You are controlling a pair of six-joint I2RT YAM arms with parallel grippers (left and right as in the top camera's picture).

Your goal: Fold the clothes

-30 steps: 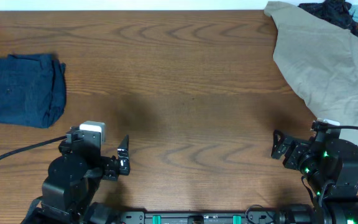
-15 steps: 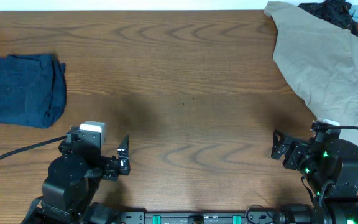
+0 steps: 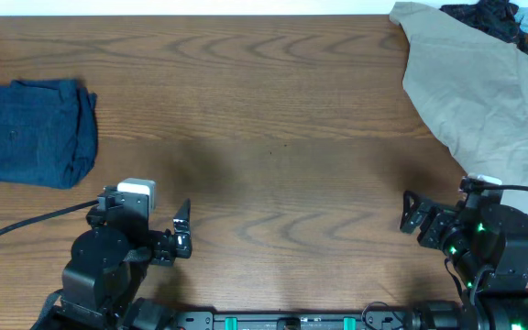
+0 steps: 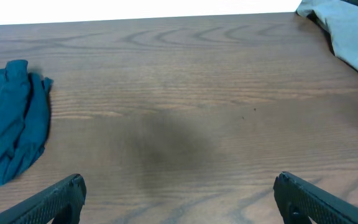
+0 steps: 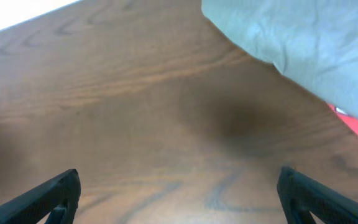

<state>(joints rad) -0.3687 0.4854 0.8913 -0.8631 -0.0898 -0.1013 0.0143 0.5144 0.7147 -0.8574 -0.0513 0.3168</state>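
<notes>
We see the navy shorts (image 3: pixel 33 131) lying as a compact folded bundle by the left edge of the table (image 3: pixel 282 110), apparently set aside as finished. Our left gripper (image 4: pixel 179 190) and right gripper (image 5: pixel 179 183) hover near the front edge, fingers spread wide and holding nothing, probably parked before the khaki garment (image 3: pixel 484 92) at the far right corner.

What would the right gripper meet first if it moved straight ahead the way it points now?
Most likely only the bare table: ahead of the right gripper its wrist view shows just wood. The beige garment lies to the right of that line. Depth is unclear.
</notes>
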